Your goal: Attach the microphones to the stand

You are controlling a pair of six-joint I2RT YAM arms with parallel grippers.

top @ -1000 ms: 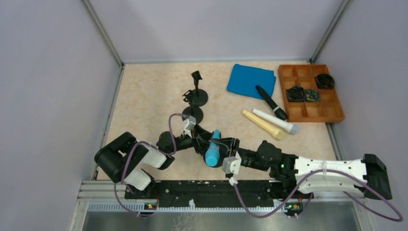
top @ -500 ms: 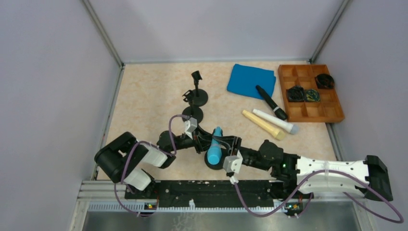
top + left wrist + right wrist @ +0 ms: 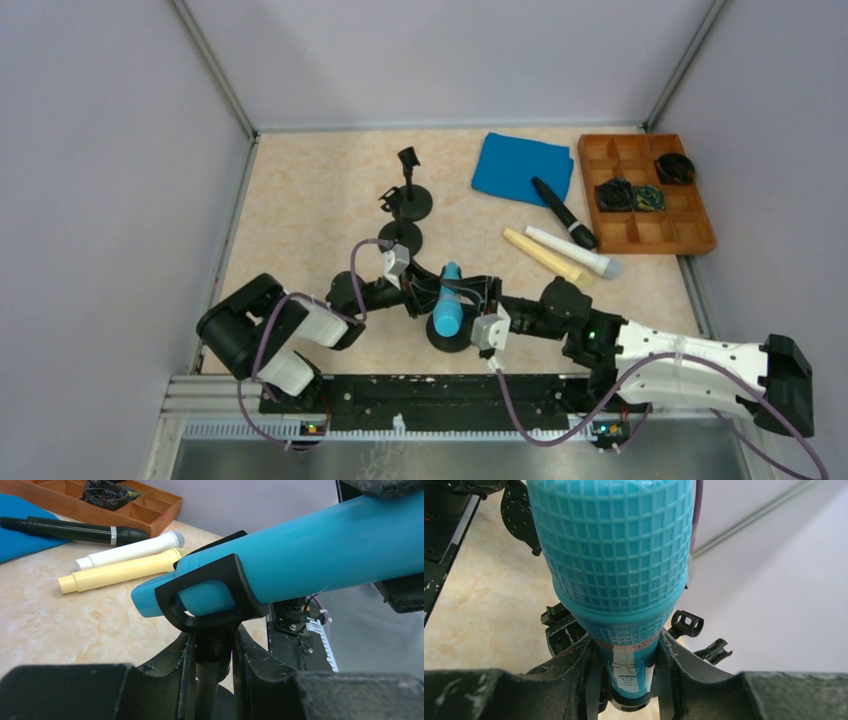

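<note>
left wrist view: left gripper clenched on stand stem, under clip. light blue microphone, grasped by right gripper, sits in clip, long axis near-to-far.

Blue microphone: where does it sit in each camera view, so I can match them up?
Top external: blue microphone, low centre.
Left wrist: runs from upper right down to centre, through the black clip.
Right wrist: mesh head fills top centre.
Shared landmark: marbled table.
</note>
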